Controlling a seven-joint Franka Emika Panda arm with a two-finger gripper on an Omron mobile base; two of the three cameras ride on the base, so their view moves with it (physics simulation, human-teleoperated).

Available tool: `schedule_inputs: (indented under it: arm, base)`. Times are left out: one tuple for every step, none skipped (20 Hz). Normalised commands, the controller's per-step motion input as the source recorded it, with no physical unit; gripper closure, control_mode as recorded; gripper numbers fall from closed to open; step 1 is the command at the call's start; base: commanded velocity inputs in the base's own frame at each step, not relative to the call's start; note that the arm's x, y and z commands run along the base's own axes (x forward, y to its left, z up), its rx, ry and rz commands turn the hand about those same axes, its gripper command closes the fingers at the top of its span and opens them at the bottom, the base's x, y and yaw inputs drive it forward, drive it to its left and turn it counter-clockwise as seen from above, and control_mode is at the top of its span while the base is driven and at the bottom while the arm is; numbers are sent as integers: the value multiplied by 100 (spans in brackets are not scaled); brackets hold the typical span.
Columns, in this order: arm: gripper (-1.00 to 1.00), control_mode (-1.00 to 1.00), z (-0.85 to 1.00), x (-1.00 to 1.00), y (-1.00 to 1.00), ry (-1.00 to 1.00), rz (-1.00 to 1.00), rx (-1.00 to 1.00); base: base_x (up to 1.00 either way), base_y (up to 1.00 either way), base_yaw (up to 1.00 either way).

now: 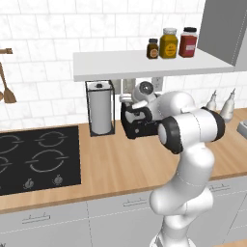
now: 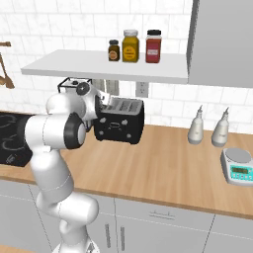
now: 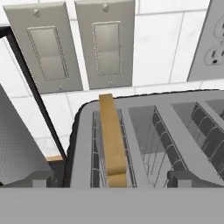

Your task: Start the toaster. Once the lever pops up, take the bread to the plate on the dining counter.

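The black toaster [image 2: 120, 122] with its silver slotted top stands on the wood counter against the tiled wall, partly behind my arm [image 1: 140, 126]. In the hand view I look down on its top [image 3: 144, 131]. The tan bread [image 3: 112, 135] stands in the leftmost slot, its top edge above the slot. My gripper [image 3: 117, 181] hovers open just above the toaster's left end, one fingertip [image 3: 40, 178] left of the bread and the other to its right, touching nothing. It also shows under the shelf [image 2: 101, 105]. The plate and the dining counter are out of view.
A paper towel roll in a black wire holder [image 1: 101, 108] stands close to the toaster's left. A shelf [image 1: 144, 65] with three jars hangs low above it. Black hob [image 1: 36, 157] further left. Two bottles [image 2: 197, 126] and a scale [image 2: 238, 167] to the right. Wall switches [image 3: 74, 43] behind.
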Motion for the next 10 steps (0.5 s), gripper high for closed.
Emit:
schedule_inputs:
  arm:
    - [-100,-100,0,22,0,0,0,0]
    - [-100,-100,0,23,0,0,0,0]
    - [-100,-100,-4,26,0,0,0,0]
    - [-100,-100,-2,26,0,0,0,0]
    - [-100,-100,-1,22,0,0,0,0]
    - [-100,-100,-3,19,0,0,0,0]
    - [-100,-100,-6,17,0,0,0,0]
    - [-100,-100,-9,15,0,0,0,0]
    - [-100,-100,-11,9,0,0,0,0]
    - [-100,-100,-8,5,0,0,0,0]
  base:
    - [0,0,0]
    - [0,0,0]
    - [0,0,0]
    - [0,0,0]
    - [0,0,0]
    - [0,0,0]
    - [0,0,0]
    - [0,0,0]
    - [0,0,0]
    - [0,0,0]
